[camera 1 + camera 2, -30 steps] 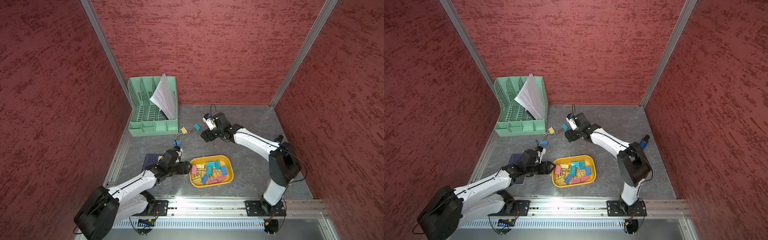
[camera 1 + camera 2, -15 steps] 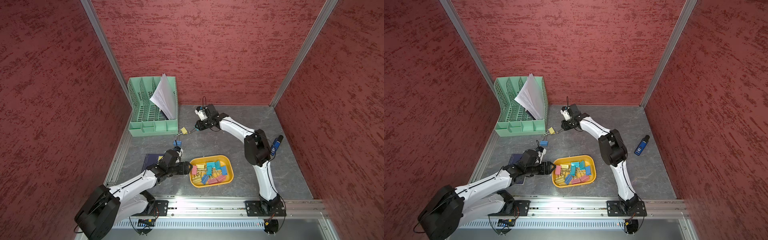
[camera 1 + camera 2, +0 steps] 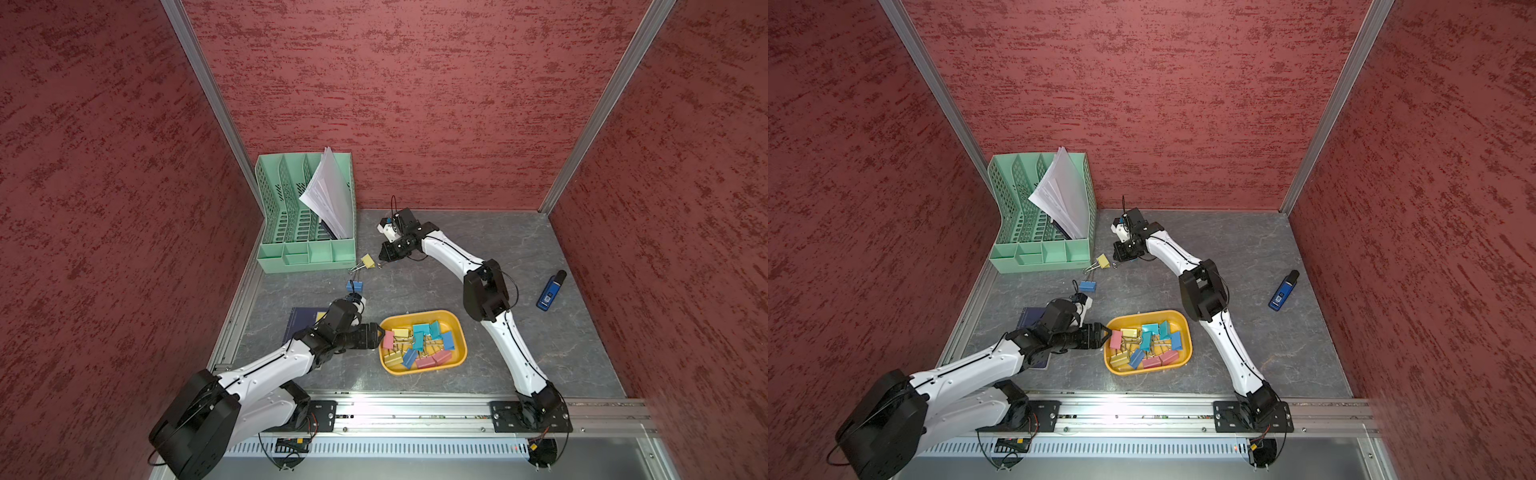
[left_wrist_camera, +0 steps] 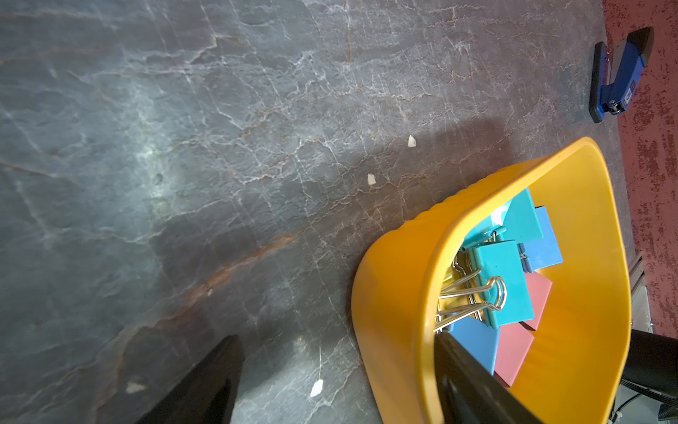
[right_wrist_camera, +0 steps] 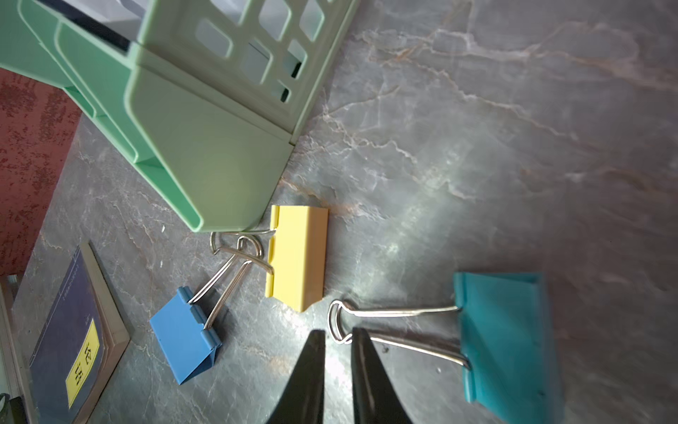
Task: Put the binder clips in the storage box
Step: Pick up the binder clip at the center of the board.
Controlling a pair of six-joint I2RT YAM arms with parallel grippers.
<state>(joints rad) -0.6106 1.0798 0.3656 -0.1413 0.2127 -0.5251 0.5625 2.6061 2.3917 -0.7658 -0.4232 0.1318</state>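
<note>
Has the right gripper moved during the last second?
Yes. In both top views the right gripper has shifted toward the mint-green file organizer; it is now close to the teal binder clip's wire handle.

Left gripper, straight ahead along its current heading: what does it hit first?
Likely the near outer wall of the storage box, or the table just before it: the open left gripper points down at the table and the outside of that wall. Height unclear.
</note>
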